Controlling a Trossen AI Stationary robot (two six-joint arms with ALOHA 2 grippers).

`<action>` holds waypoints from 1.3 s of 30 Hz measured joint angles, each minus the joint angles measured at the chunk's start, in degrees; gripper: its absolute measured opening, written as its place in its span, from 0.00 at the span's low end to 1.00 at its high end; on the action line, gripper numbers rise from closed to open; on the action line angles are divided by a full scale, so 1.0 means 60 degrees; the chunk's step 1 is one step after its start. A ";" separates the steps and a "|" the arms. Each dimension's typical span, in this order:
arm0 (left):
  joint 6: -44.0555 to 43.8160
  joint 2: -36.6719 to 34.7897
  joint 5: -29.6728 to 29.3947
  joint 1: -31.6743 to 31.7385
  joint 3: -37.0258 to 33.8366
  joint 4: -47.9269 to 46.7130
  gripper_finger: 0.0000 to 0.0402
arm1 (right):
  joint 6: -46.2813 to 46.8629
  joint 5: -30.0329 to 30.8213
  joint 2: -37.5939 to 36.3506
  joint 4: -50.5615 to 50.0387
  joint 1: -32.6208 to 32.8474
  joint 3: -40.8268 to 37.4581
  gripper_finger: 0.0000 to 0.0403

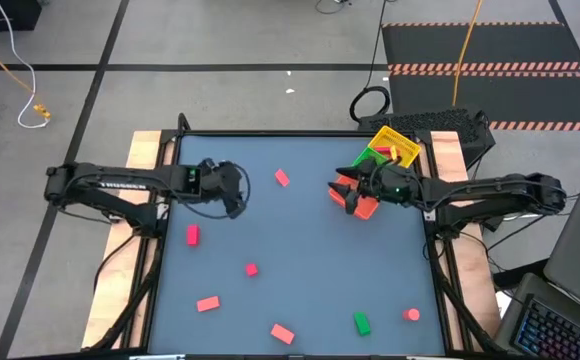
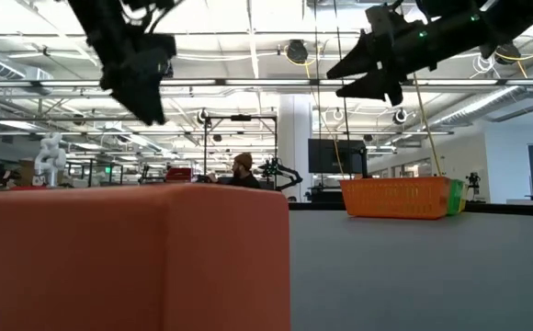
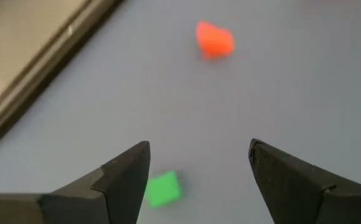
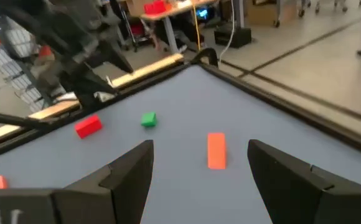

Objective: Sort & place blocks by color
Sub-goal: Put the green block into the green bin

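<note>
My left gripper (image 1: pixel 234 196) hovers open over the table's left middle. In the left wrist view (image 3: pixel 199 144) a green block (image 3: pixel 164 188) lies beside one finger and a red block (image 3: pixel 215 40) lies farther off. My right gripper (image 1: pixel 339 190) stands open and empty next to the red end of the tray (image 1: pixel 368 208). Its wrist view (image 4: pixel 200 144) shows a red block (image 4: pixel 216 150), a green block (image 4: pixel 148 119) and another red block (image 4: pixel 88 126) ahead. Red blocks (image 1: pixel 282 178) (image 1: pixel 192 235) (image 1: pixel 252 269) (image 1: pixel 208 303) (image 1: pixel 282 333) and a green block (image 1: pixel 361 322) lie scattered on the table.
The tray's yellow compartment (image 1: pixel 398 146) sits at the table's back right corner, with a green one between it and the red. A round red piece (image 1: pixel 412 315) rests near the front right. A large red block (image 2: pixel 129 257) fills the low view's foreground. Wooden rails (image 1: pixel 146 150) flank the mat.
</note>
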 joint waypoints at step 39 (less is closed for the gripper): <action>-0.0925 0.2655 0.2751 0.2865 -0.2293 0.2216 0.68 | 0.0517 0.0022 0.0138 0.0598 0.0095 0.0000 0.63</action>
